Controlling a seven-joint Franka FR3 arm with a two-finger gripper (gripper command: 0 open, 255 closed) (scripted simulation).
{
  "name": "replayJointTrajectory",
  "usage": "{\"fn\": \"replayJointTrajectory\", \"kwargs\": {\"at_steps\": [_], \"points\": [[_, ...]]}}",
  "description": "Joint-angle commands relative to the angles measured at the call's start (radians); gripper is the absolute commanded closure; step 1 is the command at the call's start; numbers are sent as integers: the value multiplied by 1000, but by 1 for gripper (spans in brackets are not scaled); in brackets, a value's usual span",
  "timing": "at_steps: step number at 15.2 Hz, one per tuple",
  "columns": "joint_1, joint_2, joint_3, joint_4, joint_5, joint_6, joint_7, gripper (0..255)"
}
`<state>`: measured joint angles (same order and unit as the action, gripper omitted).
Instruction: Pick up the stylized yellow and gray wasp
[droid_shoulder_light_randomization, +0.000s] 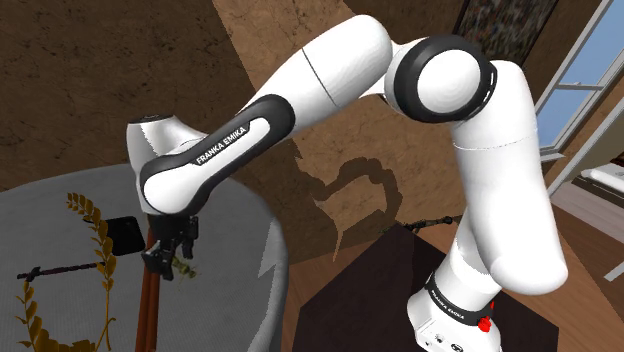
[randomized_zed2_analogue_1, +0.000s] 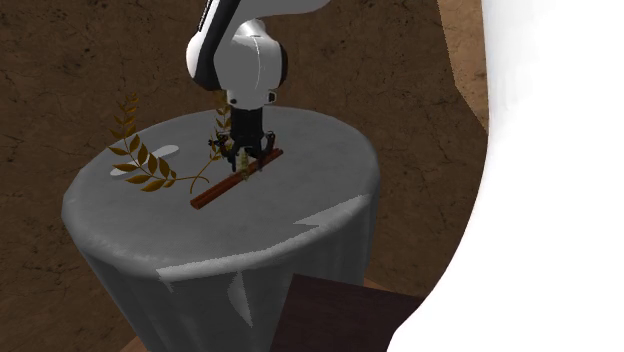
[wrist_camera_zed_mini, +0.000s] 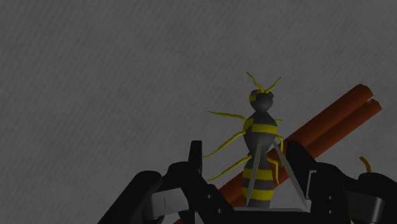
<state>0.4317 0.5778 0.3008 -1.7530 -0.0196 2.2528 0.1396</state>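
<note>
The wasp (wrist_camera_zed_mini: 261, 146) has a grey body with yellow bands, thin yellow legs and feelers. It lies on the grey round table (randomized_zed2_analogue_1: 310, 170), partly over a red-brown stick (wrist_camera_zed_mini: 331, 121). My black gripper (wrist_camera_zed_mini: 246, 160) is open and reaches down around it. The wasp's abdomen sits between the two fingers (wrist_camera_zed_mini: 196, 159), nearer the right one, with a gap on its left side. In the second exterior view the gripper (randomized_zed2_analogue_1: 243, 160) stands upright at the stick's far end (randomized_zed2_analogue_1: 215, 190). In the shoulder view the gripper (droid_shoulder_light_randomization: 165, 255) hangs low over the table (droid_shoulder_light_randomization: 60, 200).
A golden leafy branch (randomized_zed2_analogue_1: 145, 170) curves across the table beside the gripper, also the leafy branch (droid_shoulder_light_randomization: 100, 240). A small black flat object (droid_shoulder_light_randomization: 128, 233) and a thin dark rod (droid_shoulder_light_randomization: 60, 268) lie nearby. The table edge drops off toward my stand (droid_shoulder_light_randomization: 450, 315).
</note>
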Motion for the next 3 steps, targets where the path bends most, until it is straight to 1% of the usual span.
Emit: {"fn": "replayJointTrajectory", "kwargs": {"at_steps": [1, 3], "points": [[-3, -18, 3, 1, 4, -19, 0, 255], [-3, -19, 3, 2, 5, -20, 0, 255]]}}
